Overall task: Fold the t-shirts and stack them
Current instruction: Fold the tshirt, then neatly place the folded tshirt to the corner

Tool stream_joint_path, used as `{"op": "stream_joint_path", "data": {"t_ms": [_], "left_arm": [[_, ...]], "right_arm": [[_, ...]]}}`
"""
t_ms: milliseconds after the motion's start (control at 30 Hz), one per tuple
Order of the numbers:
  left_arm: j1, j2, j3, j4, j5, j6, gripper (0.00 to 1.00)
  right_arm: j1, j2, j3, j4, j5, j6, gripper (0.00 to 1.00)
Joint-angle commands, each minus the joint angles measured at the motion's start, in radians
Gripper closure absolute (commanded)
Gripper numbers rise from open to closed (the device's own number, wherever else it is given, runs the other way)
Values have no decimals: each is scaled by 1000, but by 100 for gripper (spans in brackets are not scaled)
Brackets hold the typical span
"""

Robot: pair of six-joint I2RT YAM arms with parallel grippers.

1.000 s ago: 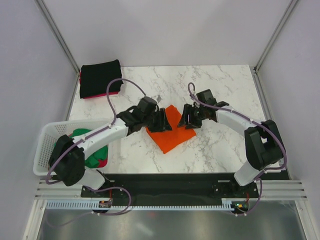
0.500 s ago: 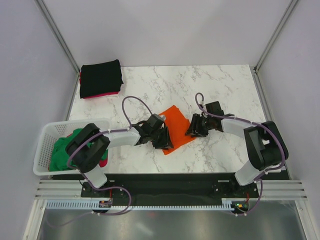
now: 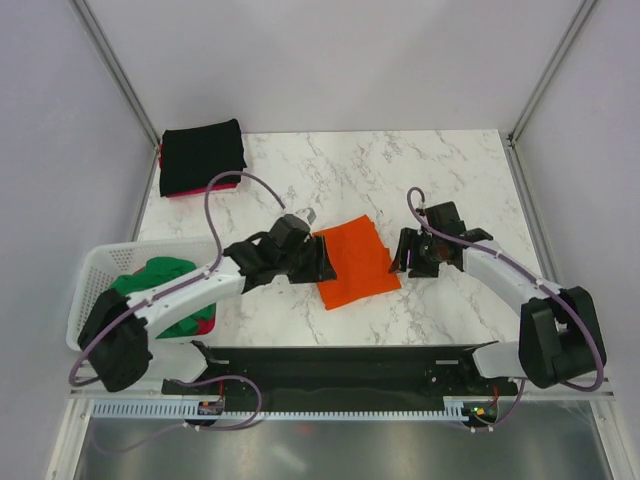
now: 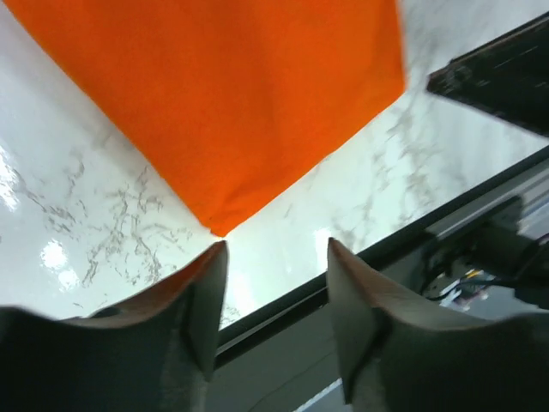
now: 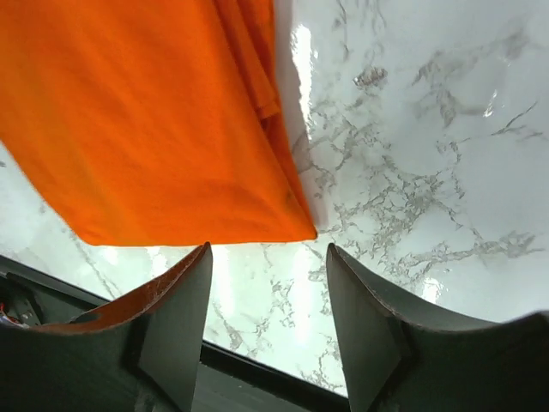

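Observation:
A folded orange t-shirt (image 3: 357, 261) lies flat on the marble table between my two grippers; it also shows in the left wrist view (image 4: 232, 94) and the right wrist view (image 5: 146, 120). My left gripper (image 3: 322, 262) is open and empty at the shirt's left edge. My right gripper (image 3: 404, 253) is open and empty just off its right edge. A folded black t-shirt (image 3: 202, 156) lies on a pink-red one (image 3: 200, 190) at the back left. A green t-shirt (image 3: 160, 290) and a pink-red one (image 3: 205, 325) lie crumpled in the basket.
The white lattice basket (image 3: 92, 278) stands at the table's left front. The black rail (image 3: 340, 362) runs along the near table edge. Grey walls (image 3: 60, 180) enclose the table.
Both grippers let go of the orange shirt and drew apart to its sides. The shirt now lies flat and squarer, shifted a little right.

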Motion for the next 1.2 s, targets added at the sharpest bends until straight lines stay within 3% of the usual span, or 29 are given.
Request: {"op": "stream_joint_path", "data": {"t_ms": [0, 67, 133, 200, 233, 267, 400, 633, 867, 1167], "left_arm": [[10, -125, 63, -56, -153, 40, 40], [48, -144, 33, -48, -207, 22, 27], [136, -136, 3, -19, -184, -23, 20], [213, -116, -68, 66, -85, -38, 20], [282, -109, -99, 132, 48, -43, 21], [304, -101, -156, 268, 84, -52, 21], [335, -5, -164, 406, 96, -39, 20], [355, 158, -118, 538, 141, -64, 23], [358, 261, -142, 607, 100, -126, 27], [356, 393, -133, 720, 151, -160, 45]], "right_arm": [[-2, -76, 130, -123, 24, -47, 35], [1, -128, 147, -166, 22, -56, 34], [-1, -164, 153, -201, 22, -64, 34], [-2, -210, 141, -218, 19, -68, 33], [-1, -222, 135, -232, 15, -68, 33], [-1, -245, 127, -234, 6, -68, 33], [-1, -291, 73, -235, -37, -62, 32], [1, -323, 30, -238, -70, -81, 33], [-1, -308, 49, -246, -70, -91, 34], [1, -287, 39, -240, -93, -104, 34]]}}
